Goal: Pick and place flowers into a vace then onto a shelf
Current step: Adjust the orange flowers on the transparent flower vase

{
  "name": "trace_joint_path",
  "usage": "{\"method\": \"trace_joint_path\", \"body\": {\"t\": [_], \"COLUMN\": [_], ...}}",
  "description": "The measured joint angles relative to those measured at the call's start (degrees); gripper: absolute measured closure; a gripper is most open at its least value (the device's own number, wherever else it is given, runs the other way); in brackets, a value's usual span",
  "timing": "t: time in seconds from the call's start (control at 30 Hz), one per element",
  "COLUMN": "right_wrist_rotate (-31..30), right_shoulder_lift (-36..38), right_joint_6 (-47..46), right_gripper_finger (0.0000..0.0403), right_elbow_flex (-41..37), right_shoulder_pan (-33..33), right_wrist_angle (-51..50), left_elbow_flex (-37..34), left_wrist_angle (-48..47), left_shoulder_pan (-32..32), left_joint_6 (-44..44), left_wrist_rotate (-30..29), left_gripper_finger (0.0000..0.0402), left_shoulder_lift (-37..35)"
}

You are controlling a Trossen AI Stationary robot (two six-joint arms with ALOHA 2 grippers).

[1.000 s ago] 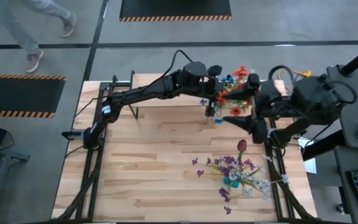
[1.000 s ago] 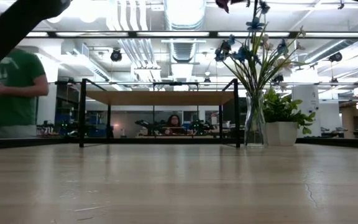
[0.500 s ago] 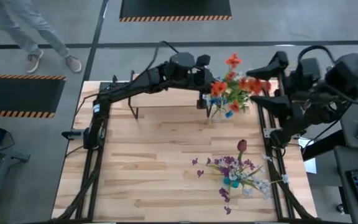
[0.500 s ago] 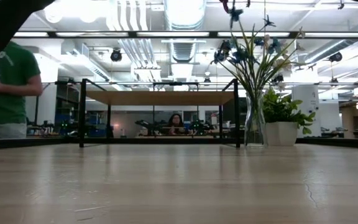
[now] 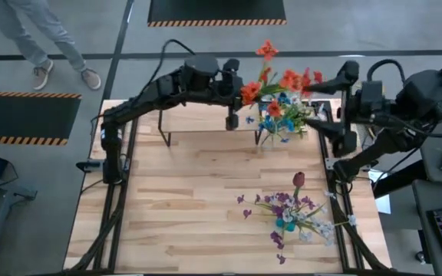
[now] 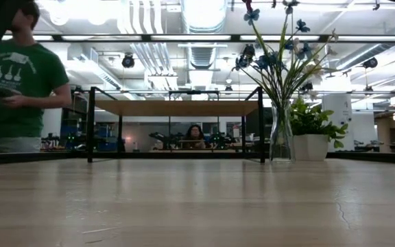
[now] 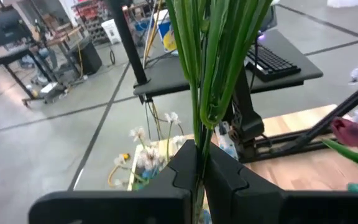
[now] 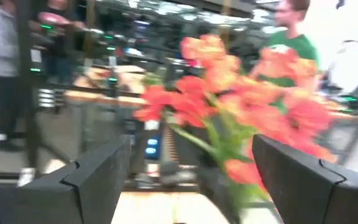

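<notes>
- Left arm stretched from the table's left side across the far edge, its left gripper (image 5: 235,86) raised above the shelf (image 5: 198,119) area and clenched on a bundle of green stems (image 7: 210,68); in the left wrist view the two dark fingers (image 7: 185,168) pressed together around those stems.
- Held bunch topped with orange flowers (image 5: 282,80), one bloom standing higher than the rest, leaning over toward the glass vase (image 5: 265,139).
- Right arm folded at the table's far right corner, right gripper (image 5: 342,107) held off the table just beside the orange blooms, released, fingers (image 8: 98,177) spread wide with nothing between them; orange flowers filling the space ahead of them in the right wrist view.
- One clear glass vase, upright on the tabletop (image 5: 190,207) just to the right of the shelf's right end, already carrying blue and white flowers (image 6: 280,55).
- One shelf, a light board on thin black legs, at the far side of the table, nothing resting on it in the low view.
- One bunch of flowers (image 5: 290,215) standing in a teal vase at the near right of the table: purple, white and blue blooms, plus one dark red bloom (image 5: 298,179) at its far end.
- One small leafy potted plant (image 6: 312,134) in a white pot beside the glass vase.
- Two arms, two grippers.
- One person in a green shirt (image 6: 16,96) beyond the table on the left of the low view; one seated person (image 6: 193,134) visible under the shelf, farther back.
</notes>
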State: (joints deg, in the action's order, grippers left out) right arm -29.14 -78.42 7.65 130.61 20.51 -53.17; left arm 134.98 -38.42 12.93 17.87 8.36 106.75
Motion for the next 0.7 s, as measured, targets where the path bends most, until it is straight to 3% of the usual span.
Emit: {"method": "trace_joint_path", "body": {"t": [0.2,0.4,0.57,0.7], "right_wrist_rotate": [-2.4,-2.6,-2.7,-2.3], "right_shoulder_lift": [1.0,3.2,7.6,12.6], "right_joint_6": [2.6,3.6,5.2,8.3], "right_gripper_finger": [0.0074,0.0074,0.0074,0.0074], "right_elbow_flex": [-2.1,-13.1,-26.6,-36.6], "right_shoulder_pan": [0.0,-1.2,-4.5,-6.8], "right_wrist_angle": [-1.0,0.7,9.4,20.0], "left_elbow_flex": [0.0,-2.5,-11.4,-21.7], "left_wrist_angle": [-5.2,-8.3,-6.5,-3.0], "left_shoulder_pan": [-0.1,-0.6,-0.5,0.3], "left_joint_6": [-2.0,-3.2,-4.0,-6.1], "left_wrist_rotate": [-1.7,-4.6,-6.3,-13.5], "left_gripper_finger": [0.0401,0.0401,0.0402,0.0402], "left_shoulder_lift": [-4.2,-5.3,-10.2,-20.0]}}
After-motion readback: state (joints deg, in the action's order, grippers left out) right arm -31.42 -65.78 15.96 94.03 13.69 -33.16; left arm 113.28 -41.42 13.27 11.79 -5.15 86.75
